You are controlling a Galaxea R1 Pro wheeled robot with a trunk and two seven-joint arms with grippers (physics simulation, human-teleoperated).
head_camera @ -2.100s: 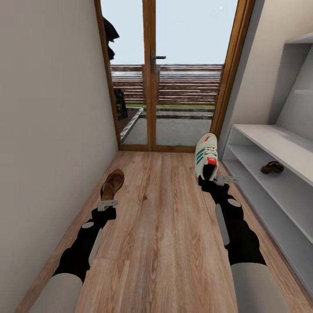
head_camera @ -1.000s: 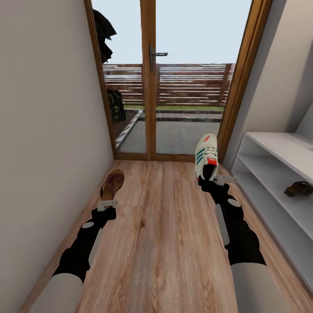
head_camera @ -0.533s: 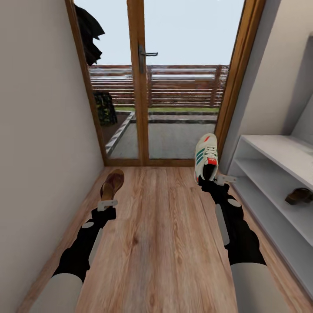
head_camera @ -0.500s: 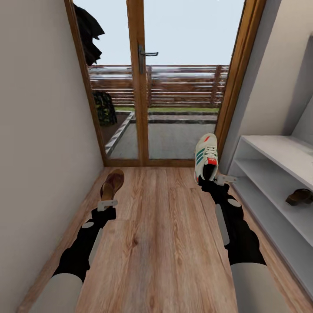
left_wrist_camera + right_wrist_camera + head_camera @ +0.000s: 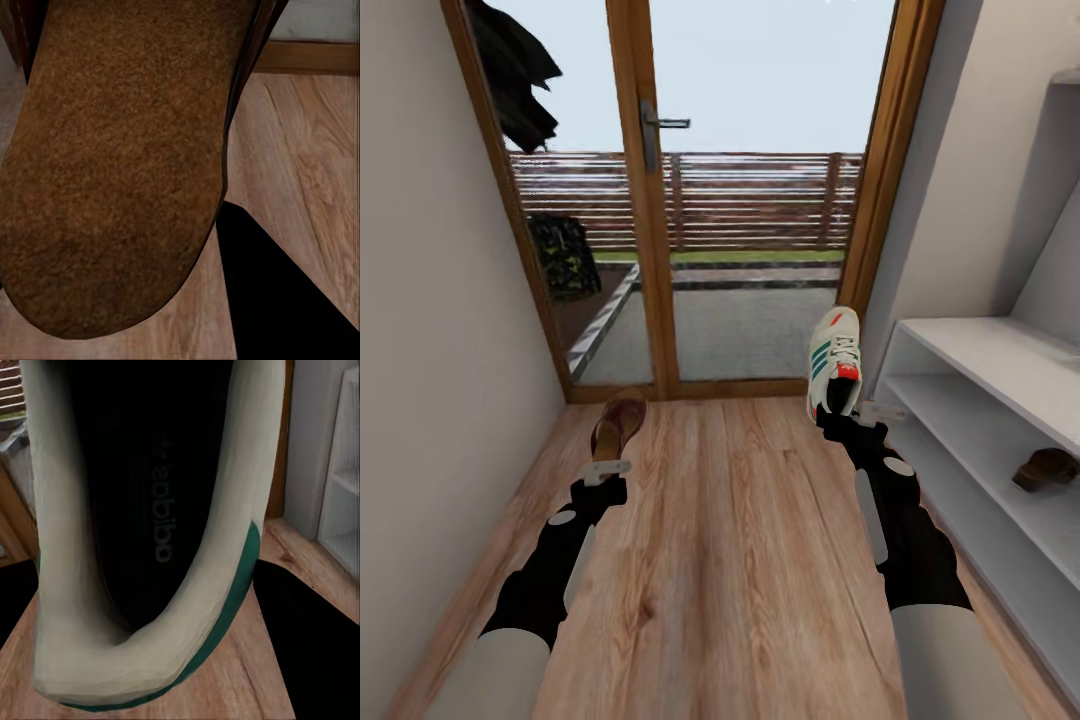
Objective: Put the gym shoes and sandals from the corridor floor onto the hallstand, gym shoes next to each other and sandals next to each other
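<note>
Both arms reach forward and low over the wood floor (image 5: 720,560), roughly parallel, one near each side of the corridor. The left gripper (image 5: 607,468) is clenched on a brown sandal (image 5: 618,424), held out ahead of it above the planks; the left wrist view looks straight onto its tan insole (image 5: 120,150). The right gripper (image 5: 852,412) is closed on the heel of a white sneaker (image 5: 833,360), which stands up and away from it, toe toward the door; in the right wrist view the dark opening of the shoe (image 5: 150,502) sits close in front of the camera.

A plain wall (image 5: 430,400) runs close along the left arm. The shoe rack (image 5: 1000,350) lines the other side, just beside the right arm, with 1 more sandal (image 5: 1046,468) lying on its middle shelf. Between the arms the floor is open up to the glazed wooden door (image 5: 660,200), which closes the corridor ahead.
</note>
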